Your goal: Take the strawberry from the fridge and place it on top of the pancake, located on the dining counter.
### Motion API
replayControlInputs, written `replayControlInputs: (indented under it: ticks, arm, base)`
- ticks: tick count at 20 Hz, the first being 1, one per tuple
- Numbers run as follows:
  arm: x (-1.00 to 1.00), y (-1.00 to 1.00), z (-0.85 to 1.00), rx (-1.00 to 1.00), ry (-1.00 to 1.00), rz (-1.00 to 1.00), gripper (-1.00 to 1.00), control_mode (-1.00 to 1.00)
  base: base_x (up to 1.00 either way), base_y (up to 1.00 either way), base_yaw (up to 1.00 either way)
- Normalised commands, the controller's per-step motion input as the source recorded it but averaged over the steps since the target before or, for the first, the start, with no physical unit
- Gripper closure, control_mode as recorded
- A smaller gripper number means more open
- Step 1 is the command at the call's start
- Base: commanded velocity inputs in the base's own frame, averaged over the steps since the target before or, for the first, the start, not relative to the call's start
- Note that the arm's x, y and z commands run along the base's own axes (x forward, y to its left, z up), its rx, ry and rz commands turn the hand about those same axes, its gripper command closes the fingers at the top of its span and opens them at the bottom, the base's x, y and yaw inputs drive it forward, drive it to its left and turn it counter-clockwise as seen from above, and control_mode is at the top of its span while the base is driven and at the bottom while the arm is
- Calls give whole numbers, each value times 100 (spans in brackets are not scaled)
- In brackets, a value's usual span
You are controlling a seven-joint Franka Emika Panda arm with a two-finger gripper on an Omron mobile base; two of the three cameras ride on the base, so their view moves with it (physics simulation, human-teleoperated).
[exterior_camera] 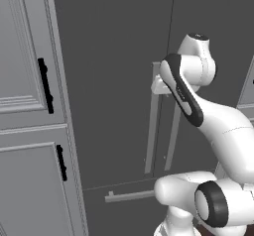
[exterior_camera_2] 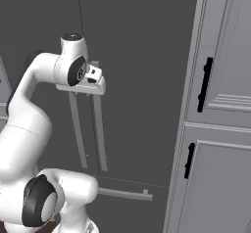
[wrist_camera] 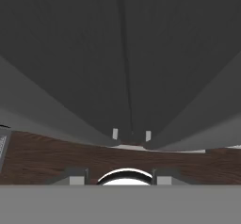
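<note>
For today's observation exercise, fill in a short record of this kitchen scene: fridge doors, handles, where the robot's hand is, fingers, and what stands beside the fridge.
fridge doors: both shut on the dark grey fridge
handles: two long silver bars side by side at the centre seam; drawer handle below
hand: gripper at the top of the bars
fingers: open; contact with a bar unclear
beside the fridge: light grey cabinets with black pulls
</note>
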Motion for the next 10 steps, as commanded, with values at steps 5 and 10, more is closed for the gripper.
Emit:
replayControlInputs:
  ticks: [5, 10]
  arm:
    - [0, 0, 0, 0, 0, 0, -100, 100]
    - [0, 0, 0, 0, 0, 0, -100, 100]
  base:
    - [0, 0, 0]
    - [-33, 0, 0]
